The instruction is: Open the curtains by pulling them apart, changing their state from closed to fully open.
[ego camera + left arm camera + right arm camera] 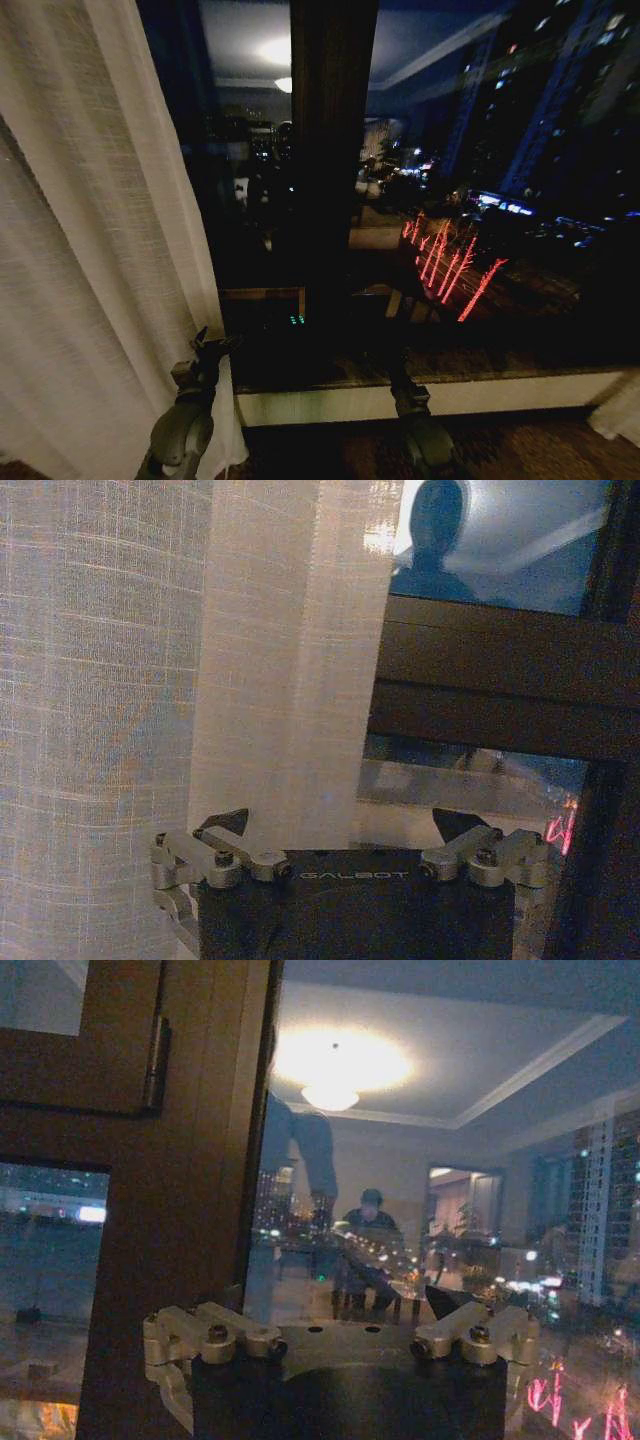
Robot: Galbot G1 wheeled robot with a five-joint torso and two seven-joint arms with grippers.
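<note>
The left sheer off-white curtain hangs bunched at the left of the head view, leaving the dark window glass bare. My left gripper is low at this panel's inner edge. In the left wrist view the left gripper is open, and the curtain's edge fold hangs between its fingertips. A bit of off-white curtain fabric shows at the far lower right. My right gripper is low in front of the window sill; the right wrist view shows the right gripper open with nothing in it.
A dark wooden window post stands between the two panes, seen close in the right wrist view as the window frame. A pale sill runs below the glass. The glass reflects the ceiling lamp and the room behind.
</note>
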